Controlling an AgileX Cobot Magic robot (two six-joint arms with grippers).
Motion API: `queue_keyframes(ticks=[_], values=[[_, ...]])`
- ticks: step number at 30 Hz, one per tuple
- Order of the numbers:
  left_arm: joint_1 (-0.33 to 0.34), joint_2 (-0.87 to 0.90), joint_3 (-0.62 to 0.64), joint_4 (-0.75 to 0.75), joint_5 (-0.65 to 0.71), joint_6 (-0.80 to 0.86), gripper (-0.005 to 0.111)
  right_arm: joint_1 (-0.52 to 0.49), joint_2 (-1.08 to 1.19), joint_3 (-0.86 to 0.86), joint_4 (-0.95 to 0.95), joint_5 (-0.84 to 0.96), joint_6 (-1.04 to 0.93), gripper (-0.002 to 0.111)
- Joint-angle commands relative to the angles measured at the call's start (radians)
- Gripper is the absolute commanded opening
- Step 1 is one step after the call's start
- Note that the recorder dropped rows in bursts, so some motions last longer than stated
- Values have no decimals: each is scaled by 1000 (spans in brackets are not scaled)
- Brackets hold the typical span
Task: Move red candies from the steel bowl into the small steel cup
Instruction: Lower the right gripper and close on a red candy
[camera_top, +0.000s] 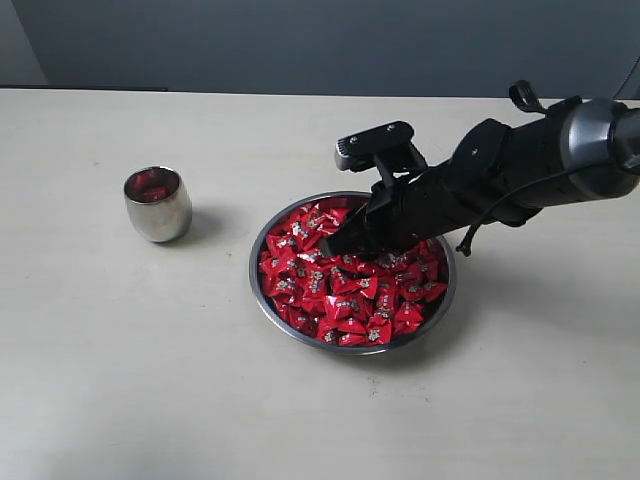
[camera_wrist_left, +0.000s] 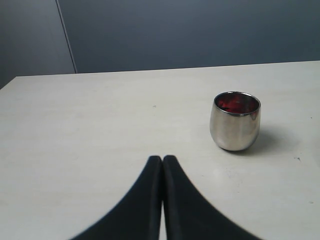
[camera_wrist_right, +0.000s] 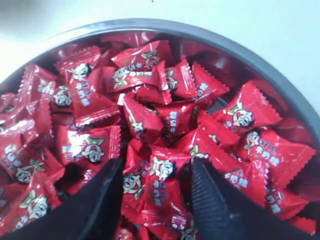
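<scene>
Clearly, the right gripper (camera_top: 338, 246) is down in the bowl (camera_top: 254, 285), with its tips among the red candies (camera_top: 350, 295). In the right wrist view its two black fingers (camera_wrist_right: 102, 202) stand apart. One candy (camera_wrist_right: 161, 172) lies in the gap between them, with more candies under and around the tips. I cannot tell if either finger presses on this candy. Beyond the fingertips the heap of candies (camera_wrist_right: 145, 65) goes up to the far wall of the bowl (camera_wrist_right: 240, 47). It also spreads out on both sides of the fingers.

The left gripper (camera_wrist_left: 162, 161) is seen only by its own wrist camera. Its fingers (camera_wrist_left: 145, 200) are together, side against side, with just a thin line between them and nothing held. They hang over the bare table (camera_wrist_left: 90, 130).

The cup (camera_wrist_left: 235, 122) stands upright on the table, ahead of the left fingertips, a little to one side and well apart from them. Something red (camera_wrist_left: 236, 103) shows inside it, low under the rim. In the exterior view the cup (camera_top: 157, 205) is to the left of the right fingers. It is well apart from them and from the bowl, with bare table (camera_top: 150, 380) between.
</scene>
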Motion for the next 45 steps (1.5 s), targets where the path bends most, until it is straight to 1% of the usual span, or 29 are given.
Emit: queue_keyframes(ticks=[1, 4, 9, 14, 15, 18, 36, 40, 45], values=[[1, -4, 4, -2, -2, -2, 0, 0, 23, -5, -13, -31, -6, 43], [1, -4, 4, -2, -2, -2, 0, 0, 39, -7, -13, -38, -6, 43], [1, -4, 4, -2, -2, -2, 0, 0, 81, -64, -13, -17, -6, 43], [1, -4, 4, -2, -2, -2, 0, 0, 107, -64, -13, 2, -6, 43], [1, -4, 4, -2, -2, -2, 0, 0, 107, -64, -13, 6, -6, 43], [1, -4, 4, -2, -2, -2, 0, 0, 107, -64, -21, 8, -6, 37], [1, -4, 4, -2, -2, -2, 0, 0, 43, -64, -86, 45, 1, 37], [1, -4, 4, -2, -2, -2, 0, 0, 43, -62, -152, 85, 36, 37], [1, -4, 4, -2, -2, -2, 0, 0, 43, -62, -330, 89, 205, 37]])
